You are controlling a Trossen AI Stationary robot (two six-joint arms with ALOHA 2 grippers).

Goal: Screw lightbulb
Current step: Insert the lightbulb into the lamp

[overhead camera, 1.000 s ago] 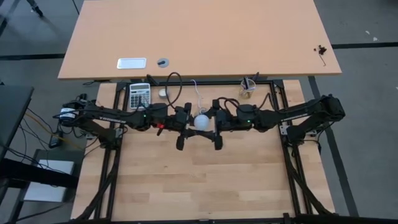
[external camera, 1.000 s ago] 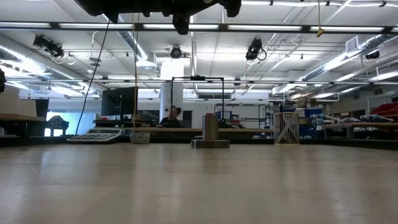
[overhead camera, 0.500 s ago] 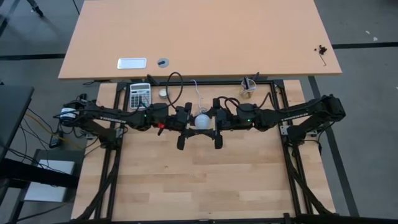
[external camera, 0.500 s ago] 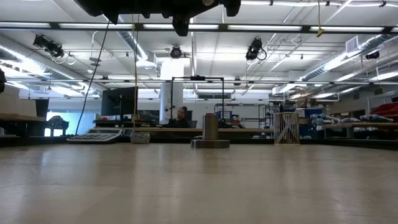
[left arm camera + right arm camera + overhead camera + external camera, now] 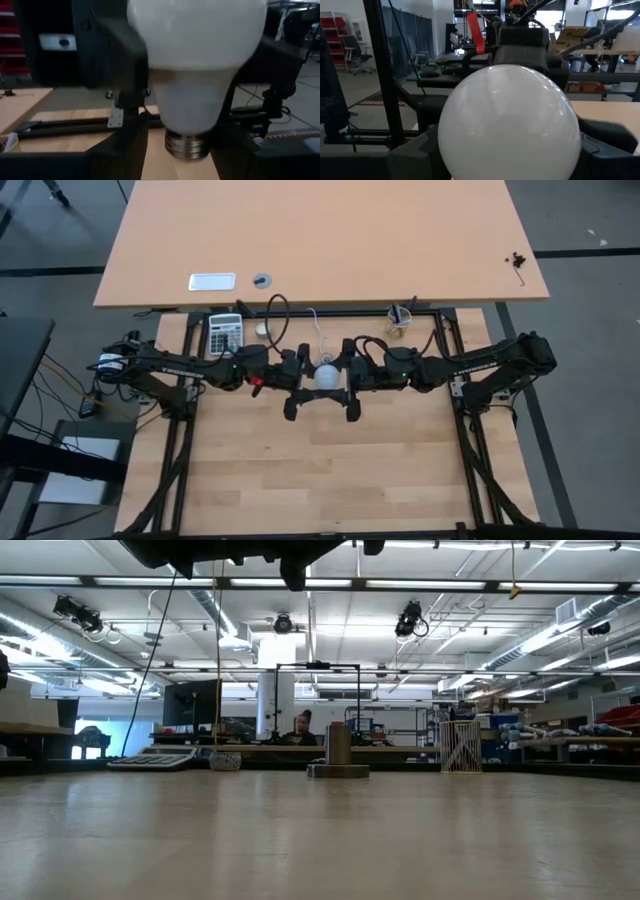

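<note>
- Lightbulb hangs mid-air nr desk's far edge, between both grippers, seemingly mid-handover.
- Right gripper clamped on globe.
- Left gripper: can't tell.

calculator at table's far left; small cup, maybe w/ pens, far right.

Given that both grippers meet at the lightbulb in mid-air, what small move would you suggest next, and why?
Probably draw the left gripper back. The right gripper sits around the lightbulb, whose globe fills its wrist view and whose screw end points down. The socket stands bare on the table.
</note>
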